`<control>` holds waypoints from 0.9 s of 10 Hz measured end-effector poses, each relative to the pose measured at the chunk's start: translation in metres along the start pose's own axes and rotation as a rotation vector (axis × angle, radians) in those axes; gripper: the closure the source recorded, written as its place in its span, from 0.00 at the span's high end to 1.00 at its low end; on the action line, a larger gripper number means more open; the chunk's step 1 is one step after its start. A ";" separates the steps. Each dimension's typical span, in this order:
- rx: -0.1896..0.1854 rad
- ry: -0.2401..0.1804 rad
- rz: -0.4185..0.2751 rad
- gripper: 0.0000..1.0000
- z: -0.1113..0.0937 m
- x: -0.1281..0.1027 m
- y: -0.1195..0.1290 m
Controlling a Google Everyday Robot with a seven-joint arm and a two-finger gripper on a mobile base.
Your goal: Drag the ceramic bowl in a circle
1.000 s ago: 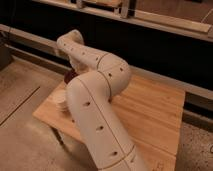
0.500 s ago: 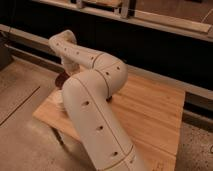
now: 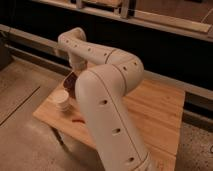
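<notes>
Maroon ceramic bowl (image 3: pixel 70 84) at table's (image 3: pixel 160 115) far left, beside white cup stack (image 3: pixel 62 101). Gripper (image 3: pixel 75 74) at bowl, behind arm (image 3: pixel 107 85); grip state: cannot tell. Bowl likely heavy, slick, breakable; pinch rim.

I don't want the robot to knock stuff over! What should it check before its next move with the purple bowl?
1. Ceramic bowl is at the table's far left: ok.
2. Claw at the bowl, under the wrist: ok, though mostly hidden by the arm.
3. Claw's hold on the bowl: cannot tell.
4. Room around the bowl: not ok, the cup stack stands close beside it and might get bumped.
</notes>
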 end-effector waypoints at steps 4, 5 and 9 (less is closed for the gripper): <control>0.026 0.006 0.069 0.19 0.004 -0.012 -0.033; 0.046 0.008 0.073 0.19 0.010 -0.014 -0.035; 0.133 -0.002 0.026 0.19 0.032 -0.021 -0.016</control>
